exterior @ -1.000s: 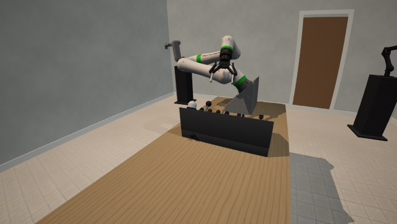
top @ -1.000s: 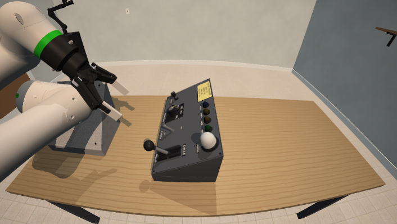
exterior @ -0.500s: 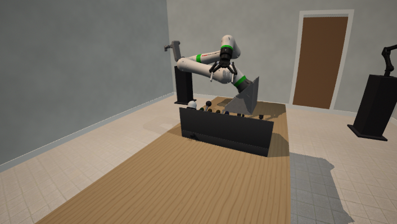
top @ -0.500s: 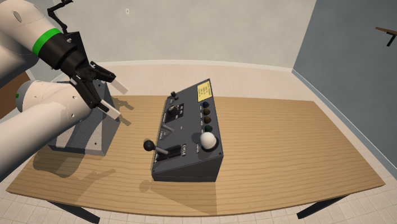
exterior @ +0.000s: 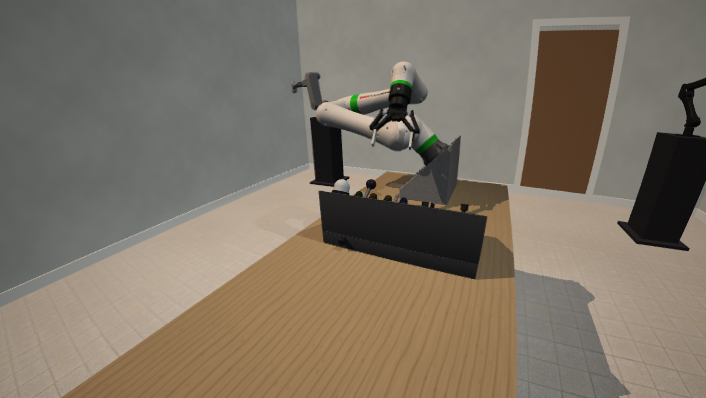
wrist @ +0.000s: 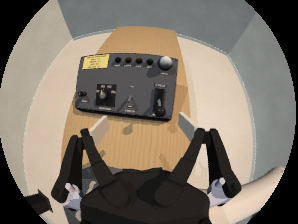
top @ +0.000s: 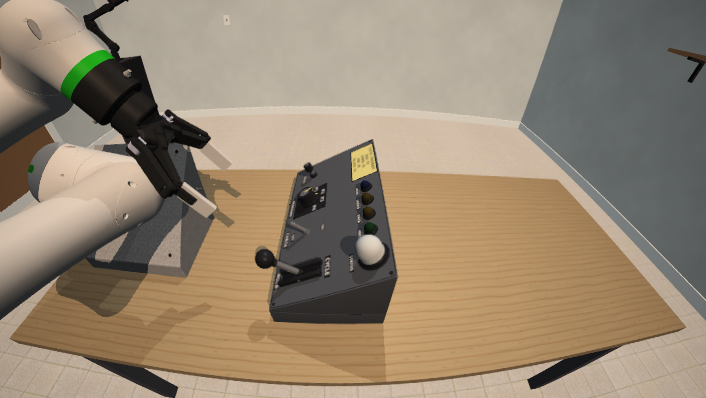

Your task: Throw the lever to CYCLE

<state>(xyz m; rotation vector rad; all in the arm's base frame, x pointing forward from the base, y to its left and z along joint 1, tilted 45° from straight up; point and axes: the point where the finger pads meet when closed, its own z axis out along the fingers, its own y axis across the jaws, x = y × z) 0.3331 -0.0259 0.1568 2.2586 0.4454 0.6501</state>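
The dark console stands in the middle of the wooden table. Its lever, with a black ball knob, sits in a slot at the near left of the panel and leans left, away from the CYCLE label. In the wrist view the lever is small. My gripper is open and empty. It hangs in the air well to the left of the console, clear of it.
The panel also carries a white ball button, a row of coloured pushbuttons, a rotary knob, a small toggle and a yellow label. The grey arm base stands on the table's left end.
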